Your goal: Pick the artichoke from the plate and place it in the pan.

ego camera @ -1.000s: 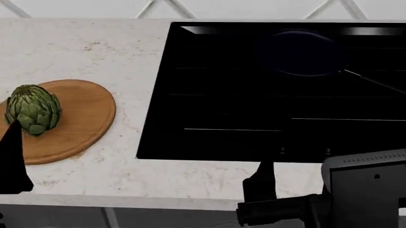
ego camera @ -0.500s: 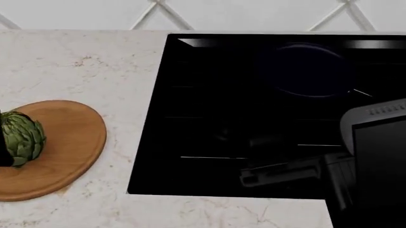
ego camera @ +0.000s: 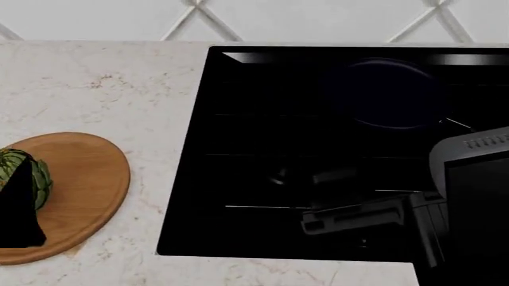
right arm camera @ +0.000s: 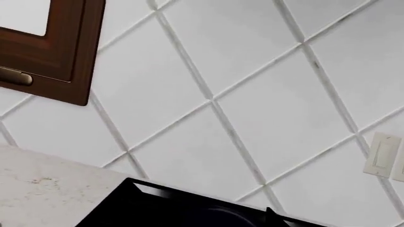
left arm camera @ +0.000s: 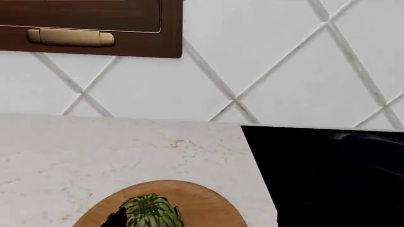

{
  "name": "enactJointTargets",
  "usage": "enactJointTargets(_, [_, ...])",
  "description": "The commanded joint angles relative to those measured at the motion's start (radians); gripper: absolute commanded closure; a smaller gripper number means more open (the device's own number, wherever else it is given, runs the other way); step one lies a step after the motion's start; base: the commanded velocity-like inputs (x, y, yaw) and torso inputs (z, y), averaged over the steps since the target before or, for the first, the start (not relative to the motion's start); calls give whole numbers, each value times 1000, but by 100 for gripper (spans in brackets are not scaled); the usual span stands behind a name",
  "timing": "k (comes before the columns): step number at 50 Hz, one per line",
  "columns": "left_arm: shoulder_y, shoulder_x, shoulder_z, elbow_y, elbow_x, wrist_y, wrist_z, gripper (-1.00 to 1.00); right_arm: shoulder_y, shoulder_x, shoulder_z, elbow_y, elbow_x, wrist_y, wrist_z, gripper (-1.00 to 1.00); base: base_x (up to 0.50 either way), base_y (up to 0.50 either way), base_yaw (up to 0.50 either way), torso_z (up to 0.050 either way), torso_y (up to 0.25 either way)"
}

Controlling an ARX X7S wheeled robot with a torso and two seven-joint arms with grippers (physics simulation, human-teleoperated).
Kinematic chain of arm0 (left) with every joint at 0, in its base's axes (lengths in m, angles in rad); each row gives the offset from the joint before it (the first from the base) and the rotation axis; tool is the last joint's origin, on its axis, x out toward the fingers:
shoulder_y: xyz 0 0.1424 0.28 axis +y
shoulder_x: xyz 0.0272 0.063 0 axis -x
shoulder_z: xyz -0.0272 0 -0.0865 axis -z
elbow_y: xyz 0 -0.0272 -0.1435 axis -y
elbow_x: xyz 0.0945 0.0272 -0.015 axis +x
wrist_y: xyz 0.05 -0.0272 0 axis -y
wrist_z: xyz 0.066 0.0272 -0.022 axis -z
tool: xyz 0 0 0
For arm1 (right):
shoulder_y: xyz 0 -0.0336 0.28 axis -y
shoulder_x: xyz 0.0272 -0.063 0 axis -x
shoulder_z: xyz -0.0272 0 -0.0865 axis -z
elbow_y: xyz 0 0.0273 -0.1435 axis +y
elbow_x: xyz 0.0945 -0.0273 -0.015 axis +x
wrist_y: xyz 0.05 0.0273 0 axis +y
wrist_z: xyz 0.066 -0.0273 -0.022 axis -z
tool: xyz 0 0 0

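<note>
The green artichoke point(ego camera: 22, 173) sits on the round wooden plate point(ego camera: 87, 179). The plate lies on the pale stone counter point(ego camera: 104, 95), just beside the black cooktop point(ego camera: 263, 149), on the cooktop's left as the head camera sees it. A dark part of the left arm point(ego camera: 20, 211) stands in front of the artichoke in that view and hides some of it, so only its top and one side show. The left wrist camera looks across the counter toward the tiled wall, with the artichoke point(left arm camera: 150, 213) at the bottom edge of the picture, and a small dark bit shows right beside it, but the picture does not tell whether the left claw is apart or together, or whether it touches the artichoke. The pan point(ego camera: 390, 92) rests on the far side of the cooktop, toward the tiled wall point(ego camera: 318, 18), well apart from the plate. It is almost as dark as the glass under it, and only a thin light line marks the start of its handle point(ego camera: 457, 124). The right arm point(ego camera: 469, 202) hangs over the near right part of the cooktop, with its dark front piece point(ego camera: 362, 215) reaching toward the cooktop's middle. Whether the right claw is apart or together cannot be told either. The right wrist camera sees mostly white wall tiles, a brown cabinet door point(right arm camera: 60, 47) with a brass handle point(right arm camera: 16, 76), and a light switch point(right arm camera: 382, 161) on the wall.
</note>
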Motion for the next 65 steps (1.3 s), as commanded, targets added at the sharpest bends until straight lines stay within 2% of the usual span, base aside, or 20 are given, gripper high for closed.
enactJointTargets(1, [107,29,73,-66,71,73,36,-100,-35,16,-9,-8,-10,-45,-11,-100,0,0,0,0,0])
enactJointTargets(8, [142,33,91,-107,122,122,42,-100,-52,31,13,-14,37,-55,14,-100,0,0,0,0,0])
enactJointTargets(12, [149,38,79,-75,111,107,14,-100,-61,34,13,-15,39,-65,16,-100,0,0,0,0,0])
enactJointTargets(24, [116,41,101,-113,222,124,-93,-100,-112,49,21,-24,25,-113,-8,-100,0,0,0,0,0])
enactJointTargets(39, [17,21,226,-325,338,214,-56,-100,-131,60,26,-31,73,-136,46,-100,0,0,0,0,0])
enactJointTargets(65, [-12,34,252,-440,353,247,-37,-100,-141,94,26,-28,137,-172,85,-100,0,0,0,0,0])
